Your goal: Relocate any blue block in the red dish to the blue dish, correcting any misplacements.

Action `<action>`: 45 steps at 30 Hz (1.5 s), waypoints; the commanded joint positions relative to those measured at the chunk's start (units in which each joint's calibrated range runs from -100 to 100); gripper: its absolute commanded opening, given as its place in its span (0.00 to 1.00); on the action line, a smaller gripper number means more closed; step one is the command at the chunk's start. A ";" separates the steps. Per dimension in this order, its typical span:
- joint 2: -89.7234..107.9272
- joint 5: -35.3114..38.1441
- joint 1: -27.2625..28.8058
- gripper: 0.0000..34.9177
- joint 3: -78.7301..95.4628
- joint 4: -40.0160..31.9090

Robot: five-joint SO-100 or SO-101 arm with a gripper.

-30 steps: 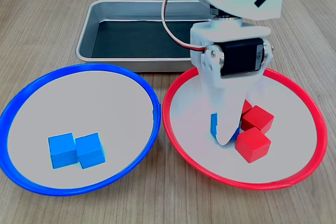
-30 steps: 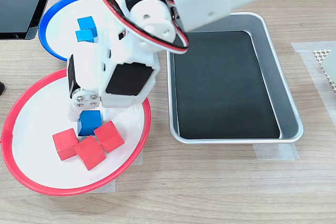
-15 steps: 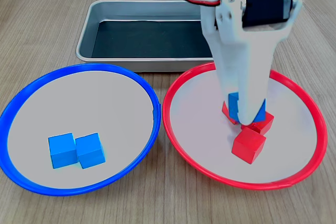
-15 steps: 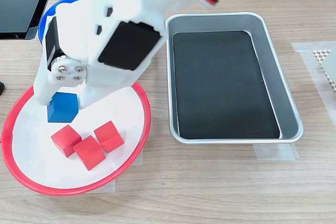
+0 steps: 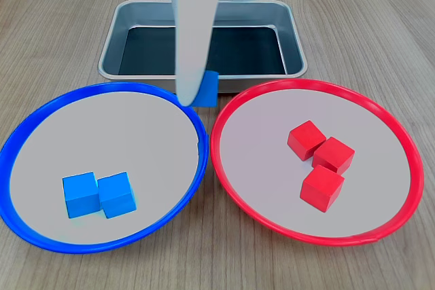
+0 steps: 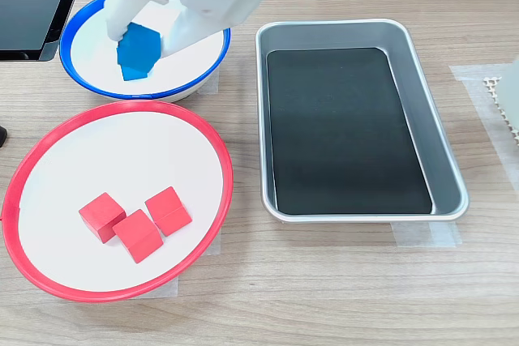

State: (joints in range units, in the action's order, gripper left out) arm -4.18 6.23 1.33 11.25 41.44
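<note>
A wooden worktop (image 5: 61, 25) is seen carrying three vessels: a rectangular metal tray (image 5: 292, 39) toward the far edge in the first exterior view, the blue dish (image 5: 41, 120) at the near left and the red dish (image 5: 380, 113) at the near right, the two rims almost touching.

The carrying step is judged to be in hand. The blue block (image 5: 206, 89) is held clear of the surface between the narrowed jaws of the gripper (image 6: 143, 40), and it is placed by the first exterior view over the far rim of the blue dish, beside the tray's near wall. Only three red cubes (image 5: 319, 164) are left in the red dish, clustered near its middle.

What is called for next is a short advance inward over the blue dish, a lowering, and an opening of the jaws.

Two blue cubes (image 5: 98, 193) are lying touching in the near part of the blue dish; the far and middle parts of its floor are bare, so open room for the release is offered there, away from rim and cubes.
</note>
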 commanded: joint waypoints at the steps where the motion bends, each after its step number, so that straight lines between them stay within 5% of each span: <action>1: 4.48 0.59 4.37 0.00 2.36 -0.62; 18: 0.72 0.49 12.46 0.00 4.00 -1.28; 39: -11.64 -0.63 12.18 0.01 -9.11 2.52; 44: -13.01 -0.68 11.90 0.07 -9.75 2.68; 45: -13.52 -0.78 11.99 0.17 -10.21 2.77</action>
State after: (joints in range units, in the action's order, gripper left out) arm -17.82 5.64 13.36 3.99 43.96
